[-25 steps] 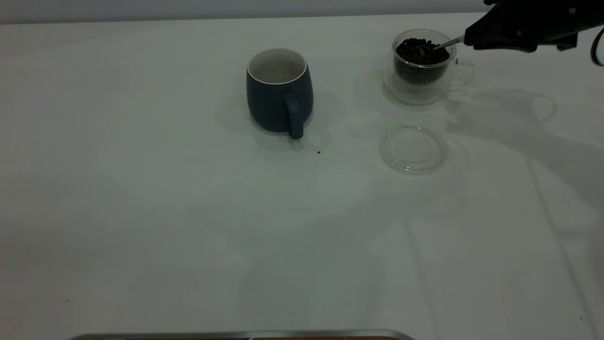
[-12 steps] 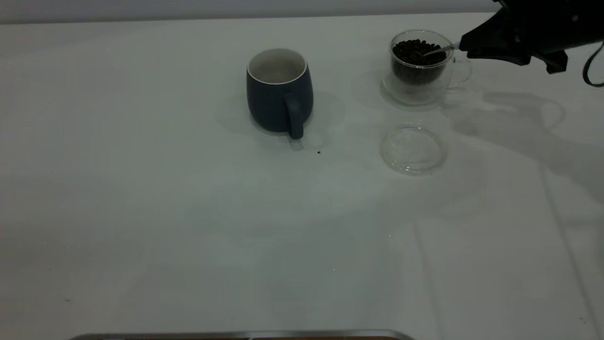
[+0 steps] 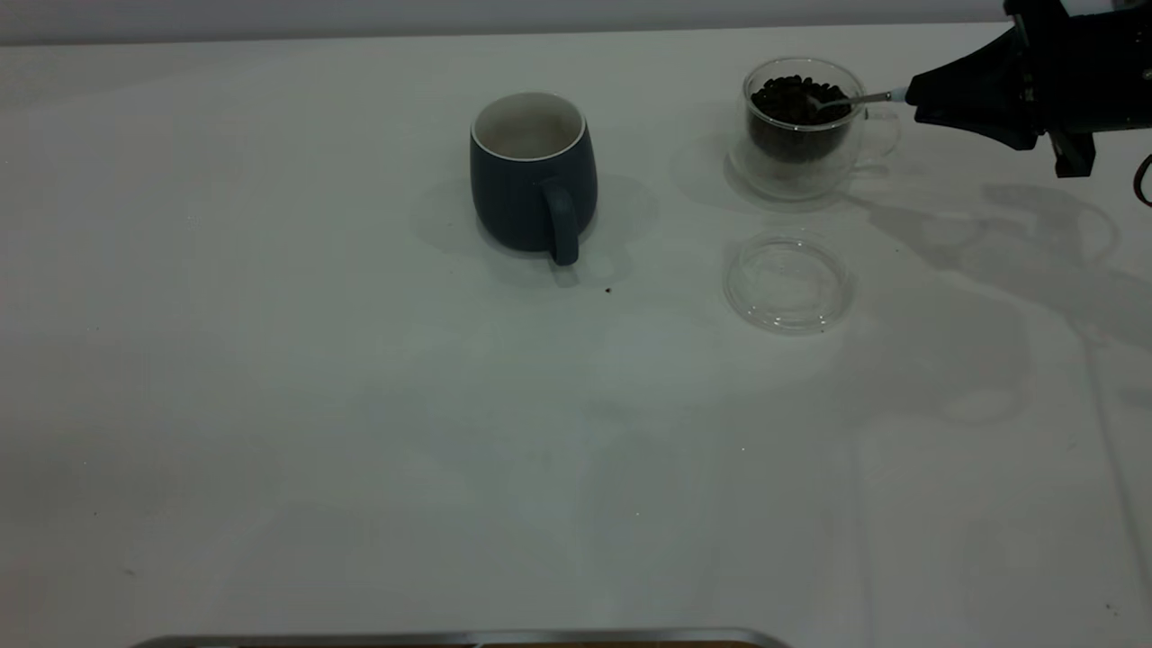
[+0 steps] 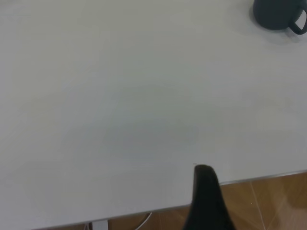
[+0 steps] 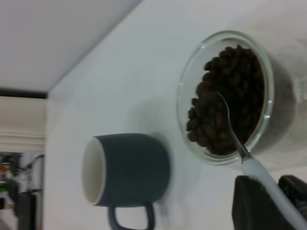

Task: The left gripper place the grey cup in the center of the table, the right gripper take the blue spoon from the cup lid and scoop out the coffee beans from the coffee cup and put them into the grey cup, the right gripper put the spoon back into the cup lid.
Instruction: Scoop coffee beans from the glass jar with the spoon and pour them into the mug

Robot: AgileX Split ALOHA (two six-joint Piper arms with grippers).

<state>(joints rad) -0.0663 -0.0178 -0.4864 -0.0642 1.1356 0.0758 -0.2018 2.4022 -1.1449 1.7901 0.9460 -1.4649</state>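
Reaching in from the far right edge of the exterior view, the right gripper held the spoon by its handle, jaws clenched on it, with the metal bowl dipped among the coffee beans at the top of the glass cup. That glass cup stood at the far right of the bench, its thin clear handle turned toward the gripper. Just in front of it, apart from it, the clear lid lay flat on the bench with nothing in it. The grey mug stood upright well to the left of the glass cup, near the middle of the far half of the bench, its loop handle facing the camera; whether it held any beans could not be told. A tiny dark speck lay on the bench just beside the mug's handle. From the left wrist view, the mug showed only at a far corner across a wide stretch of bench, and a single dark finger of the left gripper hung over the bench edge, its jaws wide open. From the right wrist view, the spoon's pale handle ran from the gripper over the glass rim into the heap of beans, and the mug stood beside the glass cup, apart from it, showing a white inside.
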